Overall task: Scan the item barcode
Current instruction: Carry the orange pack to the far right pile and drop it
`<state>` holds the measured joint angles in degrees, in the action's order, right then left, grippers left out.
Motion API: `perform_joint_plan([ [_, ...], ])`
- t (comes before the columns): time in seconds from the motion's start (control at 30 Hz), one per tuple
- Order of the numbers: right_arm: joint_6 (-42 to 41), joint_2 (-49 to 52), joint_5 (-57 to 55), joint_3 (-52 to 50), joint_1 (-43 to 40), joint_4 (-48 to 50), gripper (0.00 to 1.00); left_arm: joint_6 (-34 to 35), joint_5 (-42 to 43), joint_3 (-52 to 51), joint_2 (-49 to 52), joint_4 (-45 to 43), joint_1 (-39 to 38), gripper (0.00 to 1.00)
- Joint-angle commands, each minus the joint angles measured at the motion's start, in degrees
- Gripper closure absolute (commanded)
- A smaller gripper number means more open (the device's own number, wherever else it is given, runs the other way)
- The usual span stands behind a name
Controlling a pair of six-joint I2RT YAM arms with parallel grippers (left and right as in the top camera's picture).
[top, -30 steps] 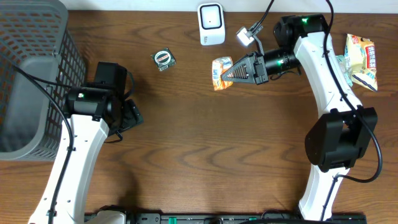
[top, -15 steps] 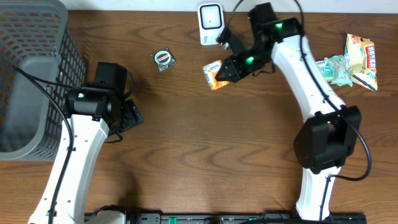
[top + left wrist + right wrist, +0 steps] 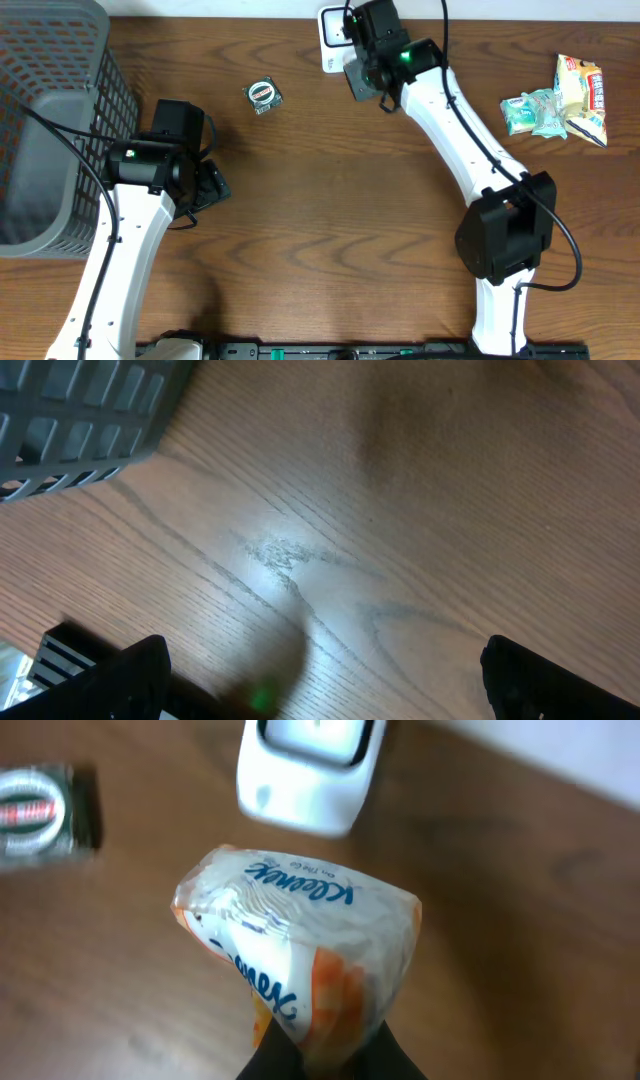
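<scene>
Here is the broad brown wood-grain table (image 3: 320,250) filling the overhead view; at its far left stands the tall grey plastic mesh basket (image 3: 60,60), and from above its inside shows only its own grey walls and floor, a corner of the same lattice peeking into the left wrist view; next in size, the two white jointed arms; the left arm (image 3: 120,240) sits just beside the basket, and its left gripper (image 3: 322,660) hangs over bare wood with the black fingers (image 3: 140,670) spread wide apart and nothing between them; the right arm (image 3: 460,130) stretches right across to the far edge of the table, and the right gripper (image 3: 330,1060) is pinched together on the bottom edge of the white and orange soft plastic tissue packet (image 3: 300,940), blue lettering facing the camera; that packet is held up off the wood, directly in front of the white boxy barcode scanner (image 3: 310,770), close to it, though whether they touch cannot be told; away at the right edge lies a yellow and red crinkled snack bag (image 3: 580,95), touching a pale green see-through packet (image 3: 528,112); smallest of all, a little dark square packet with a red and white label (image 3: 263,94) lies flat between the basket and the scanner, apart from both.
</scene>
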<state>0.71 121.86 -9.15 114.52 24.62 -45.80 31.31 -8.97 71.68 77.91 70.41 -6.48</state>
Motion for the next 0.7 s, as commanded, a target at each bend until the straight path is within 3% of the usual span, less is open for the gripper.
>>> perform_joint_plan([
  [0.0, 1.6, 0.1, -3.6, 0.2, -0.3, 3.3, 0.99, 0.3, -0.5, -0.2, 0.1, 0.2, 0.2, 0.02],
  [0.2, 9.1, 0.4, -3.5, 0.3, -0.3, 12.2, 0.99, 0.3, -0.5, -0.2, 0.1, 0.2, 0.2, 0.02],
  [0.4, 30.7, 4.0, -6.2, 0.3, 0.3, 27.5, 0.99, 0.3, -0.5, -0.2, 0.1, 0.2, 0.2, 0.02],
  [0.67, 45.6, 11.7, -8.7, 0.3, 0.1, 39.2, 0.99, 0.3, -0.5, -0.2, 0.1, 0.2, 0.2, 0.02],
])
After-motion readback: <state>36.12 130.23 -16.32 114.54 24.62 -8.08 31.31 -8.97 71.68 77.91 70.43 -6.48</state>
